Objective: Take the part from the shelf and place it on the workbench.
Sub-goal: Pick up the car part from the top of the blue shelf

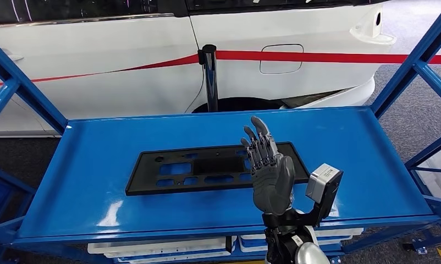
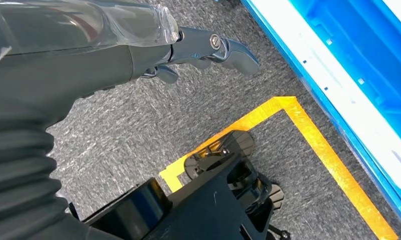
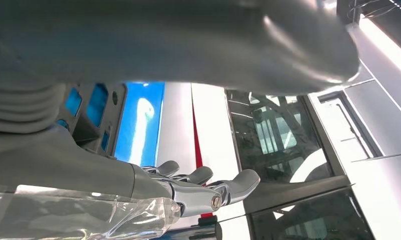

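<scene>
The part is a flat black rectangular plate with several cut-outs [image 1: 196,170]; it lies on the blue shelf top [image 1: 97,181]. My right hand [image 1: 269,168] is raised over the plate's right end, fingers straight and pointing up, holding nothing. In the right wrist view the hand's fingers [image 3: 208,182] stretch out, and a corner of the black plate [image 3: 96,112] shows behind the palm. My left hand [image 2: 188,50] hangs low beside the shelf, over the carpet, fingers extended and empty.
The shelf is a blue metal rack with slanted side braces [image 1: 416,66] and white bins on a lower level [image 1: 169,247]. A white car with a red barrier belt in front stands right behind it. A yellow floor marking [image 2: 308,130] runs on the grey carpet.
</scene>
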`<move>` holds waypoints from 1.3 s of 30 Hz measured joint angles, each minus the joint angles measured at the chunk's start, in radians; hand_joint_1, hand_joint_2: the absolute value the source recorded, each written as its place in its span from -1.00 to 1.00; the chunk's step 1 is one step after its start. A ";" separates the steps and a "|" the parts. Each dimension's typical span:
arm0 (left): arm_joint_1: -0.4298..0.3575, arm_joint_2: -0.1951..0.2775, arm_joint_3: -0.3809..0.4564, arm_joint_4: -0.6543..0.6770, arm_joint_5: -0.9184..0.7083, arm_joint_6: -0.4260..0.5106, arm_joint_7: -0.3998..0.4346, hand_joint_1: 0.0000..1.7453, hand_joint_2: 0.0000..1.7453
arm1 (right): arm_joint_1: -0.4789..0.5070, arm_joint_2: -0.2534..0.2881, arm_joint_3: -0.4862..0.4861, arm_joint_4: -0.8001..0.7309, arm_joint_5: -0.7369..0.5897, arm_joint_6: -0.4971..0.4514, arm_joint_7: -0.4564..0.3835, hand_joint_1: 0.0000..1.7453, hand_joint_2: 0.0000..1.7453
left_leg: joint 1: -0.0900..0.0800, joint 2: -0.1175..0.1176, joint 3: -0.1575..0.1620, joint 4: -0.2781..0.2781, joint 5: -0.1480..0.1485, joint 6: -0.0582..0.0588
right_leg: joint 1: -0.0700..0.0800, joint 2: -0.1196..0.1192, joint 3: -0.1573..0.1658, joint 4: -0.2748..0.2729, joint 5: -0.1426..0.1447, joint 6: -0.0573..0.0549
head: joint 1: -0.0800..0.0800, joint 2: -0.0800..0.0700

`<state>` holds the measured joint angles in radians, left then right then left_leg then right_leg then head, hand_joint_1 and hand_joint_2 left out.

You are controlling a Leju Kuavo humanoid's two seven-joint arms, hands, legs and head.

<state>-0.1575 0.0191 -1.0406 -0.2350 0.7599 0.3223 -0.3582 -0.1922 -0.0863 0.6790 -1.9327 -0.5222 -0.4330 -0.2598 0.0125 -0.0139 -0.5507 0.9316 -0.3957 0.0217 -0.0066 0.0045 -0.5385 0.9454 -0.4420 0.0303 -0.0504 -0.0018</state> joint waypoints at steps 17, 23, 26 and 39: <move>-0.003 0.000 0.000 0.000 -0.001 -0.001 0.014 -1.00 -1.00 | 0.004 -0.002 -0.001 -0.008 0.018 0.042 -0.025 -1.00 1.00 | 0.000 0.000 0.000 0.000 0.000 0.000 | 0.000 0.000 0.000 0.000 0.000 0.000 | 0.000 0.000; -0.005 0.000 0.001 0.000 0.000 -0.001 0.014 -1.00 -1.00 | 0.005 -0.002 -0.001 -0.008 0.046 0.035 -0.027 -1.00 1.00 | 0.000 0.000 0.000 0.000 0.000 0.000 | 0.000 0.000 0.000 0.000 0.000 0.000 | 0.000 0.000; -0.005 0.000 0.001 0.000 0.000 -0.001 0.014 -1.00 -1.00 | 0.005 -0.003 -0.001 -0.008 0.049 0.035 -0.027 -1.00 1.00 | 0.000 0.000 0.000 0.000 0.000 0.000 | 0.000 0.000 0.000 0.000 0.000 0.000 | 0.000 0.000; -0.006 0.000 0.001 0.000 -0.003 -0.001 0.018 -1.00 -1.00 | 0.002 -0.006 0.002 -0.008 0.231 -0.046 0.070 -1.00 0.00 | 0.000 0.000 0.000 0.000 0.000 0.000 | 0.000 0.000 0.000 0.000 0.000 0.000 | 0.000 0.000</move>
<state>-0.1638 0.0191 -1.0397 -0.2350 0.7569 0.3210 -0.3403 -0.1898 -0.0920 0.6806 -1.9409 -0.2911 -0.4793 -0.1898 0.0125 -0.0140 -0.5509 0.9315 -0.3957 0.0217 -0.0066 0.0044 -0.5384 0.9454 -0.4420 0.0304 -0.0503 -0.0017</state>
